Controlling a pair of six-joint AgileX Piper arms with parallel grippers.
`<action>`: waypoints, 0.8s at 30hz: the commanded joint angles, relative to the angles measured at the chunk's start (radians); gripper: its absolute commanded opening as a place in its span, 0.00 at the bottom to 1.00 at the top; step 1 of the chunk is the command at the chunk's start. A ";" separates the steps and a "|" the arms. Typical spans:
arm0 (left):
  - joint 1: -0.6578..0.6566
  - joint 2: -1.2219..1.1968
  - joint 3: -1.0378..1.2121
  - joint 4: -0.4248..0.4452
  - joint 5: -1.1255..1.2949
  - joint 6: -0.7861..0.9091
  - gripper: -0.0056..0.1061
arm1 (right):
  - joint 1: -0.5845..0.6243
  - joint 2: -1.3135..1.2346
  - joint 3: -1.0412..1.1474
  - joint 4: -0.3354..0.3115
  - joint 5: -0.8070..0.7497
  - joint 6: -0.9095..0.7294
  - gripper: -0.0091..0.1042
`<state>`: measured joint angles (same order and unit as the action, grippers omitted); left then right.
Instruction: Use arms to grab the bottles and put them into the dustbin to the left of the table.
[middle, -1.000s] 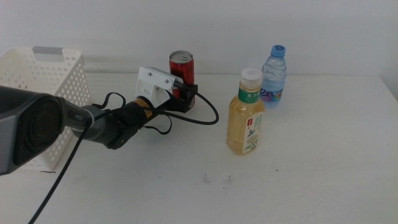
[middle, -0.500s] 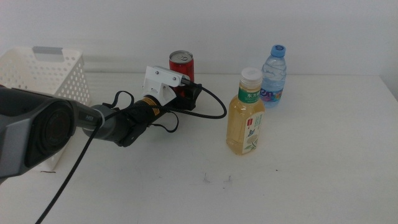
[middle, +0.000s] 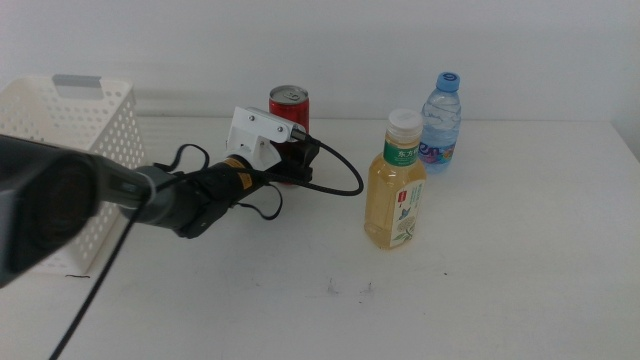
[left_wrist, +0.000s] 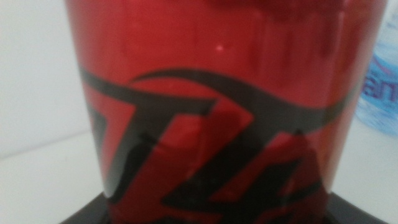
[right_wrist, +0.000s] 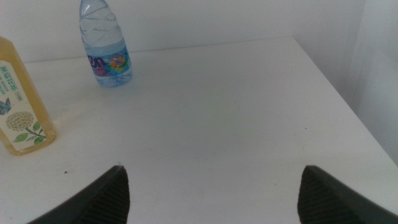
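Note:
My left gripper (middle: 297, 160), black jaws on a white housing, reaches from the left and is shut on the slim red can (middle: 288, 107) at the back of the white table (middle: 500, 270). The can fills the left wrist view (left_wrist: 217, 106), with the jaws at its base on both sides. The yellowish tea bottle (middle: 395, 190) stands upright right of the can, and the blue-capped water bottle (middle: 441, 125) stands behind it. Both also show in the right wrist view: the tea bottle (right_wrist: 18, 106) and the water bottle (right_wrist: 106, 46). My right gripper (right_wrist: 212, 173) is open and empty, out of the middle view.
The white perforated dustbin (middle: 70, 130) with a grey handle bar stands at the left edge, behind my left arm. A black cable (middle: 340, 185) loops from the left wrist onto the table. A few dark specks (middle: 348, 290) lie near the front.
My left gripper has pushed forward around the red can and closed on it. The can has shifted slightly to the left. The other bottles have not moved.

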<state>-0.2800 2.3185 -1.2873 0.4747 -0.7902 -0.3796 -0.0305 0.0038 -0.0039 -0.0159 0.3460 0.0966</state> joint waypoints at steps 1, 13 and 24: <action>0.000 -0.100 0.057 -0.001 -0.015 -0.013 0.03 | -0.008 -0.004 0.004 -0.003 -0.009 -0.008 0.86; -0.034 -0.513 0.390 -0.116 0.187 -0.018 0.04 | -0.008 -0.004 0.004 -0.003 -0.009 -0.008 0.86; -0.099 -0.886 0.441 -0.272 0.770 -0.047 0.04 | -0.008 -0.004 0.004 -0.003 -0.009 -0.008 0.86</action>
<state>-0.3756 1.4893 -0.8426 0.2427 -0.0705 -0.4154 -0.0305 0.0038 -0.0039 -0.0159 0.3460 0.0966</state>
